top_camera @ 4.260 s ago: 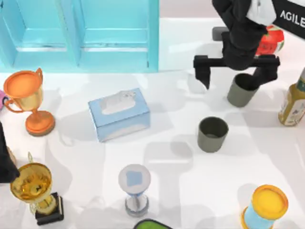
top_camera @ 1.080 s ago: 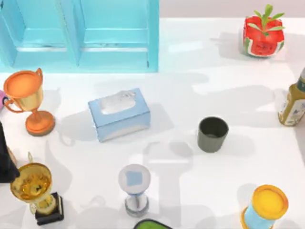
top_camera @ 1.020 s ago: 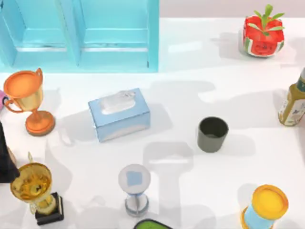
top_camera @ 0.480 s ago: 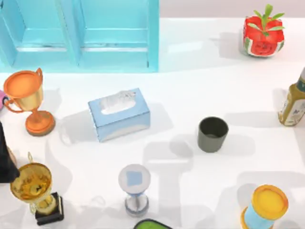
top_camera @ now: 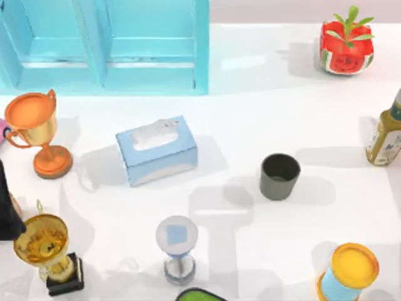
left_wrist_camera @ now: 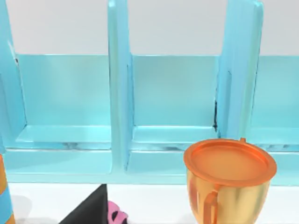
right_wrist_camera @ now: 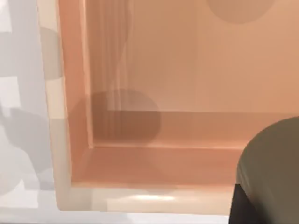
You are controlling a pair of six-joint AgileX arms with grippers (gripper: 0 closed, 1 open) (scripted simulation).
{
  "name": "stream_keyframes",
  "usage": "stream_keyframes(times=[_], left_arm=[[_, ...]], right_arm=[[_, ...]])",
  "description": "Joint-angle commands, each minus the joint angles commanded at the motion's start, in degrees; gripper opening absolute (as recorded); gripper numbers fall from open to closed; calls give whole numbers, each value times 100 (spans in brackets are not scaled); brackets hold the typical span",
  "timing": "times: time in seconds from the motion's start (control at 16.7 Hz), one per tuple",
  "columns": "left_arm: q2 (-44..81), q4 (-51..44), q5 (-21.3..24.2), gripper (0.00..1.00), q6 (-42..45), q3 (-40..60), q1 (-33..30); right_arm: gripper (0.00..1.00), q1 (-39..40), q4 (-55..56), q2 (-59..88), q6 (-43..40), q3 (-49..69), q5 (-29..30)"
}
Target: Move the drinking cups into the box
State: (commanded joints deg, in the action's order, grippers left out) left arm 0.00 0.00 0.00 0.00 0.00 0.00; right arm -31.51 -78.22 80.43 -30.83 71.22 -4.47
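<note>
Showing partly at the frame edge, a cup point(right_wrist_camera: 273, 168) over the box point(right_wrist_camera: 140, 154).

Our left arm point(top_camera: 7, 210): matte black, tapering casing at the top view's left edge; no markings or cables visible.

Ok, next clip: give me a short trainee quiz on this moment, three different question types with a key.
1. In the top view, how many drinking cups stand on the table?
2. True or false: the tissue box lies between the orange trophy and the table cup.
3. In the right wrist view, what lies behind the near cup? A) the open peach box B) a gold trophy C) a bottle

Key: 1) one; 2) true; 3) A
</note>
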Motion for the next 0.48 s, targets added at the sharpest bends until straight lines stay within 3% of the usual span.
stream_keyframes(times=[0.48], left_arm=[[0,0,0,100,0,0,0]], right_arm=[[0,-48,1096,144,-39,-910,-3]])
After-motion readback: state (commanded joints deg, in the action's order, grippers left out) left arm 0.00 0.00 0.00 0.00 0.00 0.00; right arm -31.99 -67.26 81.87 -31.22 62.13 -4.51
